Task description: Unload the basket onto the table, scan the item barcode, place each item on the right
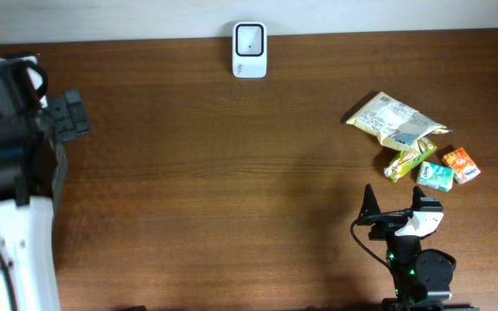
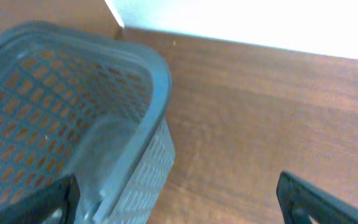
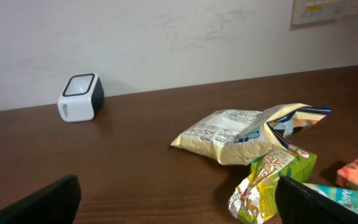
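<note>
Both claws stand wide apart, empty. Snack items cluster near the right gripper (image 1: 393,210) — a pale yellow crinkled packet (image 1: 396,121) lies nearest the small white box scanner (image 1: 250,49) at the table's far edge. Take that packet by an edge, so you keep its printed face clear for the scanner window. Only the left wrist view shows the grey perforated plastic basket (image 2: 157,74) beside the left gripper (image 2: 179,199) — overhead hides it.
</note>
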{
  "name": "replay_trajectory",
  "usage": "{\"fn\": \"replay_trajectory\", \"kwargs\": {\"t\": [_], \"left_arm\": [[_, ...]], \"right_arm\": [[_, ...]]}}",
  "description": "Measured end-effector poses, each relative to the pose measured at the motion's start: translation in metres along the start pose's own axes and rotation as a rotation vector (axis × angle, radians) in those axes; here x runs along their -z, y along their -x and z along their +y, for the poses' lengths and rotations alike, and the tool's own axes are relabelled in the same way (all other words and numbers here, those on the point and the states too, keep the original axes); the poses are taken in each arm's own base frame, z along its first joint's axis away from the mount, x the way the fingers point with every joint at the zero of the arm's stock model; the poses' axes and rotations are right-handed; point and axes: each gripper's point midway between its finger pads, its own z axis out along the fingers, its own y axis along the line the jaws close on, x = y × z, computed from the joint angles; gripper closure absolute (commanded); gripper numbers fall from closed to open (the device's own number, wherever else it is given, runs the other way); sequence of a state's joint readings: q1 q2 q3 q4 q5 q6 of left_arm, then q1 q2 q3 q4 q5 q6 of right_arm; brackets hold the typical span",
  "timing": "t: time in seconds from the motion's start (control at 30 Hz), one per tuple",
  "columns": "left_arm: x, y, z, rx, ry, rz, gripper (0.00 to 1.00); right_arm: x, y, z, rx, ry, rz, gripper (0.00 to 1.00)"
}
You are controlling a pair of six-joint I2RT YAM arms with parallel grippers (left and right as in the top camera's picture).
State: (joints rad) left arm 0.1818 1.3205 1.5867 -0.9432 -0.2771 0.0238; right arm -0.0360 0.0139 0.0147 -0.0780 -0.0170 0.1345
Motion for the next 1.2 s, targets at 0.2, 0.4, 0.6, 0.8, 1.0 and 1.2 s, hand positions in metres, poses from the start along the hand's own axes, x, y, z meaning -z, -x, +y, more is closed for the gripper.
{"fn": "replay_trajectory", "kwargs": {"t": [0.2,0.4,0.6,0.8,1.0,1.2], "left_arm": [[0.015,-0.027,-0.056,-0.1,-0.23,-0.408,0.01],[0.016,-0.101,-0.07,-0.09,-0.264,-0.619,0.01],[0.005,-0.171,-0.088,-0.185,-0.283,-0.703,0.01],[-0.009,-0.213,-0.092,-0.252,-0.282,-0.639,0.01],[0.0,-0.216,-0.09,-0.254,-0.283,-0.663,0.01],[0.0,-0.216,-0.09,-0.254,-0.283,-0.663,0.01]], "right_arm": [[0.0,0.001,0.0,0.0,0.0,-0.002,0.01],[0.0,0.001,0.0,0.0,0.0,-0.004,0.01],[0.0,0.001,0.0,-0.001,0.001,-0.004,0.01],[0.0,0.001,0.0,0.0,0.0,-0.005,0.01],[0.0,0.001,0.0,0.0,0.0,-0.004,0.01],[0.0,0.001,0.0,0.0,0.0,-0.003,0.01]]}}
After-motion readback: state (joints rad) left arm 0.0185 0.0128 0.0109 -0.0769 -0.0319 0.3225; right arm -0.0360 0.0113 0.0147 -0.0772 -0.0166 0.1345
